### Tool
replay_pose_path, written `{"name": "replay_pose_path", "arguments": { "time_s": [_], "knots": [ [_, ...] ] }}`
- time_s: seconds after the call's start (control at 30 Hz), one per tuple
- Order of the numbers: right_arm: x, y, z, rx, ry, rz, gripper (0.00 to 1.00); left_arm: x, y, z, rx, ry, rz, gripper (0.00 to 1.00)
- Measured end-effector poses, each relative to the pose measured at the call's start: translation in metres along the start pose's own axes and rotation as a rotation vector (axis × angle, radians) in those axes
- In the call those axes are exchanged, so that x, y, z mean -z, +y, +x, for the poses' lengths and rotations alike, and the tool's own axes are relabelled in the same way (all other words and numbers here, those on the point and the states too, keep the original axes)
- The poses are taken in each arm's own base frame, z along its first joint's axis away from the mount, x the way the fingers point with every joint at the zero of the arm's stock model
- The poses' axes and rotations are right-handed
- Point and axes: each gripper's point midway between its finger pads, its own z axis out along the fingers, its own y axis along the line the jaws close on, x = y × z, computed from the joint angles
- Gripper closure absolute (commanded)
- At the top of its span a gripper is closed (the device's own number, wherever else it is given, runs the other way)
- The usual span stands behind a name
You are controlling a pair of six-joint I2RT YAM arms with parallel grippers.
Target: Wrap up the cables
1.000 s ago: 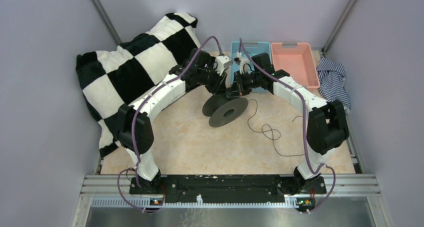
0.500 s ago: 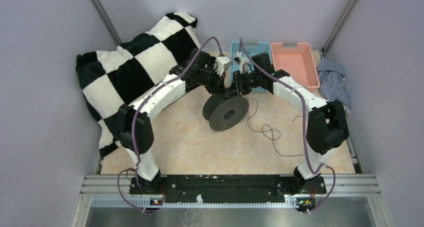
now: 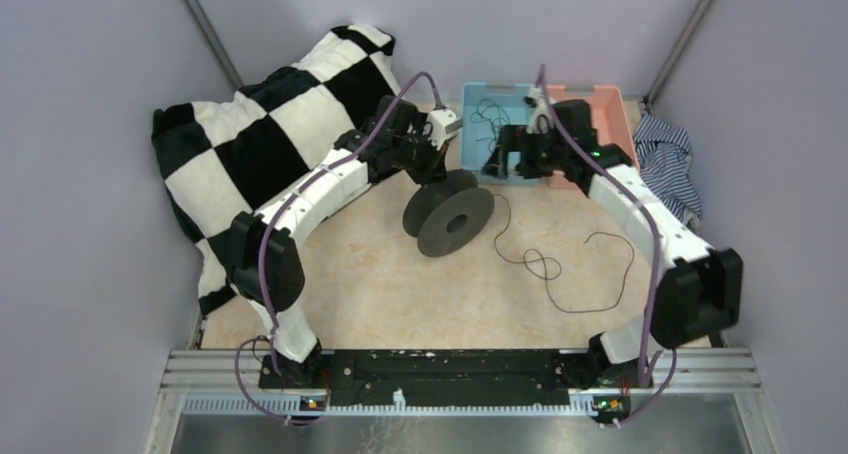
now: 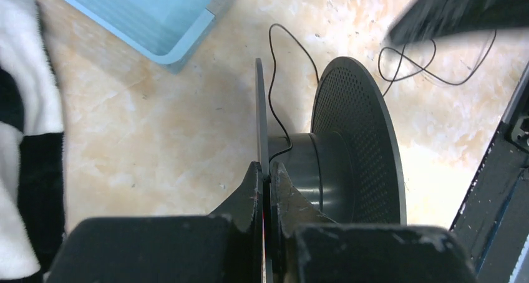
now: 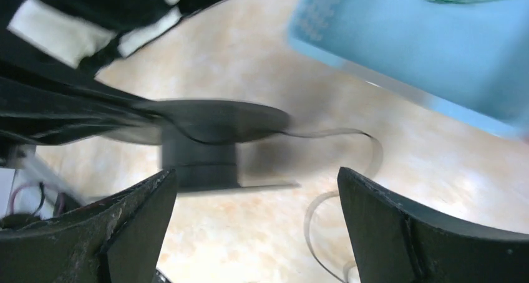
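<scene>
Cable [image 3: 541, 265] slack; left hand [image 4: 267, 172] tight on spool [image 3: 455, 220].

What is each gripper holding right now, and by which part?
The left gripper pinches the black round plastic spool by the rim of its thin flange. The right gripper stands open, holding nothing.

One long cable [image 3: 540, 265], super thin, black and stringy, lies loose on the table right of centre in the top view. It snakes around in a big lazy curve with a small figure-eight loop in the middle. Its far end runs up to the spool [image 3: 455, 224] just left of it. The left wrist view shows it [image 4: 272, 77] dropping between the discs onto the hub. More thin black cables [image 3: 490, 111] sit tangled in the blue bin [image 3: 500, 88], upper middle.
</scene>
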Motion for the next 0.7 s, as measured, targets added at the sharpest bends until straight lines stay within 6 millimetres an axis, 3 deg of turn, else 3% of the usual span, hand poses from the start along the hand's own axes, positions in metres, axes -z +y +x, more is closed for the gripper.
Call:
{"name": "replay_pose_path", "arguments": {
  "time_s": [0.1,0.2,0.37,0.5,0.6,0.7],
  "knots": [
    [0.045,-0.045,-0.004,-0.098,-0.144,0.123,0.01,0.011,0.001,-0.009,-0.009,-0.022,-0.040,1.00],
    [0.079,-0.083,0.016,-0.164,-0.229,0.260,0.01,0.032,-0.002,-0.027,-0.027,-0.086,-0.086,1.00],
    [0.068,-0.079,0.061,-0.147,-0.146,0.244,0.01,0.089,-0.017,-0.065,-0.052,-0.259,-0.187,1.00],
    [0.047,-0.073,0.120,-0.073,-0.016,0.245,0.01,0.128,-0.026,-0.086,-0.048,-0.384,-0.258,1.00],
    [0.044,-0.074,0.156,-0.023,0.044,0.260,0.02,0.144,-0.030,-0.092,-0.026,-0.433,-0.286,1.00],
    [0.047,-0.083,0.160,-0.005,0.042,0.301,0.06,0.149,-0.029,-0.094,0.002,-0.448,-0.305,1.00]
  ]
}}
